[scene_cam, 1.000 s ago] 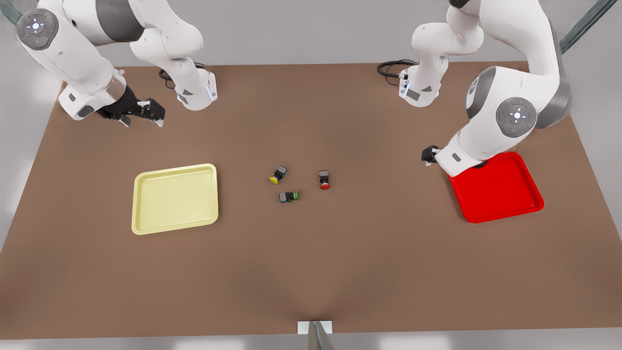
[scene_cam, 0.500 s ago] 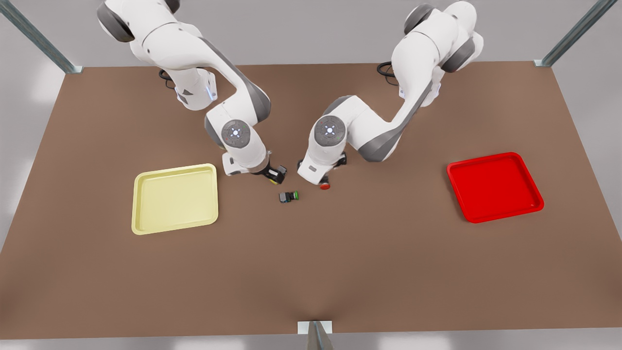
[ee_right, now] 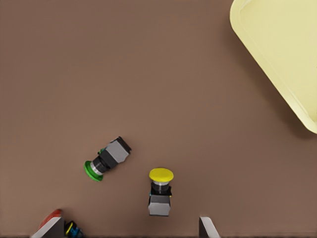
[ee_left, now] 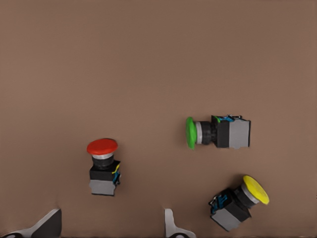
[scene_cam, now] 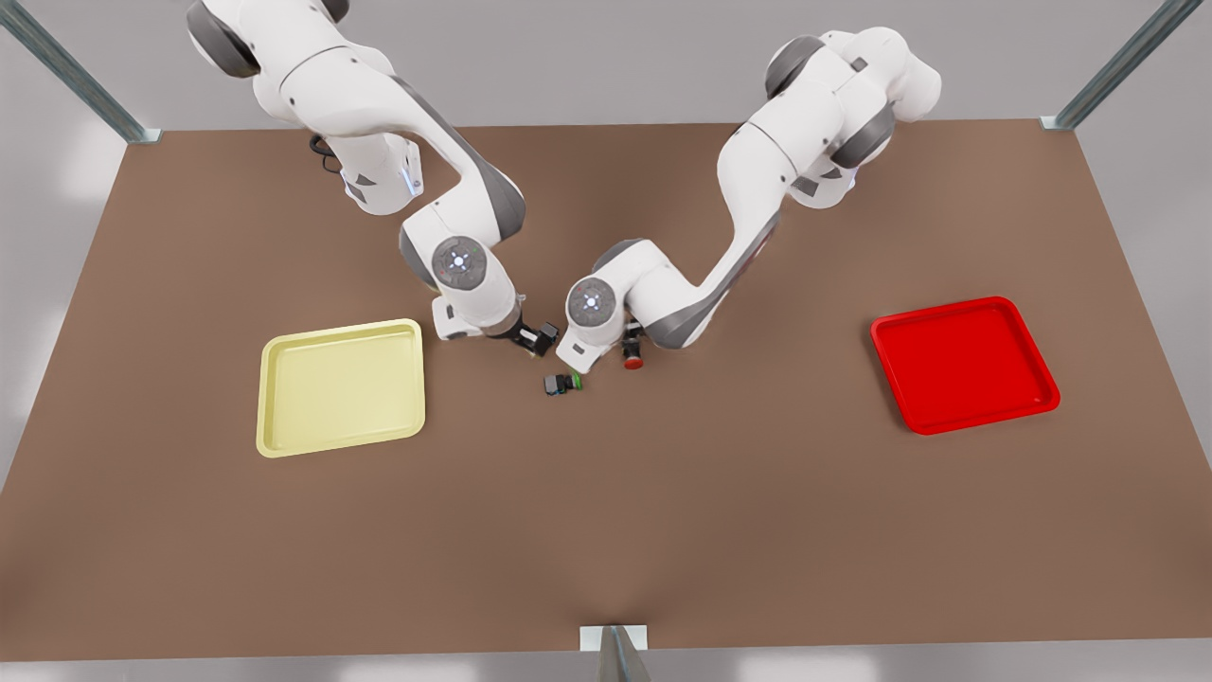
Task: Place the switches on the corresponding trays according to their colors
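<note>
Brown tabletop (scene_cam: pixel 663 530), both claws spread and low, each lined up to grab. Left gripper (ee_left: pixel 111 223) straddles the red switch (ee_left: pixel 103 166); right gripper (ee_right: pixel 129 229) frames the yellow switch (ee_right: pixel 160 191), yellow tray (ee_right: pixel 277 59) at 2 o'clock from it. Green one (scene_cam: pixel 563 383) is a decoy.

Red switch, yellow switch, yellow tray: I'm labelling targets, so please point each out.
red switch (ee_left: pixel 102 147), left wrist view, on its round cap
yellow switch (ee_right: pixel 161 175), right wrist view, on its cap
yellow tray (scene_cam: pixel 342 385), front view, on its bare floor

White arms (scene_cam: pixel 379 90), grey joints, black cables.
</note>
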Tool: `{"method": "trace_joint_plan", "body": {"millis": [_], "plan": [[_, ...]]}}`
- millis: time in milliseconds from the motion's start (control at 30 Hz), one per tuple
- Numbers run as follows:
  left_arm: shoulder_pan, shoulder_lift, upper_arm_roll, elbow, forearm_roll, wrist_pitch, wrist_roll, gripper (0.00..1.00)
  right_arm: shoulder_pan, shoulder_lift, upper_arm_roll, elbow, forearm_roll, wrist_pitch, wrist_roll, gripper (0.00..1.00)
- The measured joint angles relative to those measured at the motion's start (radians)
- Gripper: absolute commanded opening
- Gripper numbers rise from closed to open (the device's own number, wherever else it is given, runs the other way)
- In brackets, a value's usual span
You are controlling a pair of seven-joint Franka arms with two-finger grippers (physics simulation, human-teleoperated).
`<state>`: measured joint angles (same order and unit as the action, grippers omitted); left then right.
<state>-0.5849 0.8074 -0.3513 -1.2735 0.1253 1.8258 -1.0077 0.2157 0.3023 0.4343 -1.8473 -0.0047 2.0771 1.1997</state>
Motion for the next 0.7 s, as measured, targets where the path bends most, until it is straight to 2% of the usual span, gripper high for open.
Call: {"method": "trace_joint_plan", "body": {"millis": [67,167,333,400,467,533,600,700], "plan": [[-0.01,-0.005,0.0,-0.065,-0.002,0.039,-0.014,1.0,-0.002,-0.012,0.001,-0.03,0.003,0.013,0.001,1.0],[-0.01,-0.09,0.0,-0.242,-0.003,0.142,-0.018,1.0,-0.01,-0.121,0.001,-0.213,-0.006,0.122,-0.042,1.0],[0.003,-0.092,0.008,-0.299,-0.003,0.201,-0.013,1.0,-0.012,-0.144,0.001,-0.254,-0.002,0.124,-0.063,1.0],[0.031,-0.088,0.011,-0.312,-0.003,0.204,0.004,1.0,-0.016,-0.15,-0.006,-0.303,0.0,0.184,-0.054,1.0],[0.06,-0.119,0.009,-0.408,-0.003,0.303,0.021,0.99,-0.093,-0.279,-0.009,-0.382,0.12,0.176,-0.041,1.0],[0.071,-0.12,0.006,-0.431,-0.007,0.347,0.042,0.99,-0.147,-0.388,-0.009,-0.469,0.14,0.151,-0.003,1.0],[0.071,-0.121,0.008,-0.465,-0.012,0.392,0.043,0.98,-0.041,-0.366,-0.009,-0.487,0.138,0.193,0.0,1.0],[0.069,-0.106,0.008,-0.476,-0.017,0.394,0.044,0.91,-0.034,-0.265,-0.011,-0.477,0.126,0.277,-0.031,1.0]]}}
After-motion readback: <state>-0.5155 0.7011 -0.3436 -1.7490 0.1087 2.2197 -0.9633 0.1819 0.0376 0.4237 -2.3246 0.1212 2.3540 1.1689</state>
